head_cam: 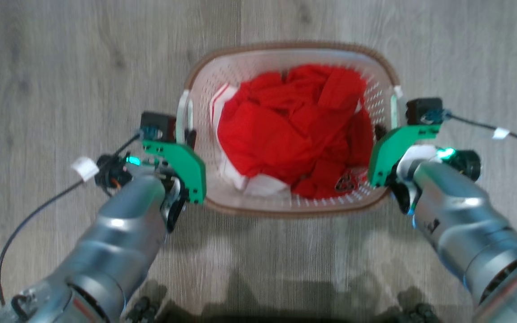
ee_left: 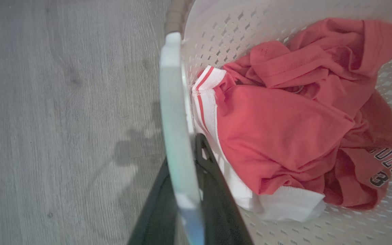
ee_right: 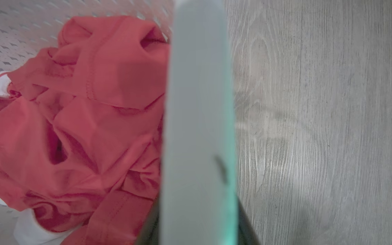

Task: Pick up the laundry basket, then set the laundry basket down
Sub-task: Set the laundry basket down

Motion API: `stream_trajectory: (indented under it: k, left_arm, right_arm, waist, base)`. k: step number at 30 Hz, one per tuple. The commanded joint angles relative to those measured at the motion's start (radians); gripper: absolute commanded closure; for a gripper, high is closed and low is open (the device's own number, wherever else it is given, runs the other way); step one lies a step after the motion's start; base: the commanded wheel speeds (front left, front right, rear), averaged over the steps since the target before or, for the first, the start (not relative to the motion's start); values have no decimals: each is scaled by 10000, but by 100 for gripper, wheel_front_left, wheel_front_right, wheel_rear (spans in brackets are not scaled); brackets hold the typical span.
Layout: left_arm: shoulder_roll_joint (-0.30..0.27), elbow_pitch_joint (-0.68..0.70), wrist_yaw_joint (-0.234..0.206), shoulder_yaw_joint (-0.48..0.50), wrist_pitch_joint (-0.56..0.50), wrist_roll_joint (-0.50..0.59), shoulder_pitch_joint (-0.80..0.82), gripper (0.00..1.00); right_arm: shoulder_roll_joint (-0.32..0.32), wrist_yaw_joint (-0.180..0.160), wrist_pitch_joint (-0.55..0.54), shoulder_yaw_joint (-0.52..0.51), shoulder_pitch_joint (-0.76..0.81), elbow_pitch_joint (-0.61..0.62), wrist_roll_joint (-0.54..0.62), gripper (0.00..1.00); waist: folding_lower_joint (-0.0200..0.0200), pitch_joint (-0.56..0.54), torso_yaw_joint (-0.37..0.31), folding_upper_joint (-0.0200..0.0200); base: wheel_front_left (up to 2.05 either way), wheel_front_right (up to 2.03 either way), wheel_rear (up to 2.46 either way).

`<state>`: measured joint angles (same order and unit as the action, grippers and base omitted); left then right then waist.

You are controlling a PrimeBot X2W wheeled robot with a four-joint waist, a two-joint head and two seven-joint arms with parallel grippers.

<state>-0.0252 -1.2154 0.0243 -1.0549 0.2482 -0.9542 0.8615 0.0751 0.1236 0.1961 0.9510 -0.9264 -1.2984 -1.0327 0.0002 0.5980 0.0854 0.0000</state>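
Two grips on: left end effector [head_cam: 190, 135] clamps left handle [ee_left: 177, 112], right end effector [head_cam: 379, 132] right handle [ee_right: 199, 102]; laundry basket [head_cam: 285, 210] long axis spans between my arms.

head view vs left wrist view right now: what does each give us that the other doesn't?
Head view: the right tool at its side handle, and the whole brown woven-look rim of the white perforated plastic laundry basket. Left wrist view: the left tool's dark fingers straddling the white left handle, and a legible printed dark 3. Shared: crumpled red-and-white clothes inside, grey wood-grain floor.
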Motion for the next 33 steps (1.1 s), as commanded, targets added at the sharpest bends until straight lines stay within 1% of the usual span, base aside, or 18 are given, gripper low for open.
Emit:
stream_trajectory:
  k: [1, 7, 12, 23, 33]
  left_arm:
    - [-250, 226, -114, 256, 131, 219, 487, 100]
    - [-250, 622, -271, 683, 133, 695, 1002, 100]
    - [-250, 812, -348, 1077, 134, 1136, 1200, 100]
    - [-257, 1020, -394, 1945, 135, 2070, 1418, 100]
    - [-253, 1127, -274, 2509, 135, 2728, 1376, 100]
  right_arm:
    - [57, 71, 164, 18, 26, 80, 355, 100]
    - [272, 71, 244, -526, -510, 79, 1020, 100]
    - [262, 71, 295, -1010, -788, 78, 1602, 100]
    - [61, 71, 394, -1994, -963, 77, 2703, 100]
    - [12, 71, 366, -3000, -933, 77, 3737, 100]
  waist:
    - [-2, 913, 156, 0]
    - [-2, 1767, 352, 0]
    - [-2, 2264, 444, 0]
    - [-2, 2906, 432, 0]
    - [-2, 3097, 430, 0]
  base:
    - [0, 0, 0]
    - [0, 0, 0]
    - [0, 0, 0]
    - [0, 0, 0]
    - [0, 0, 0]
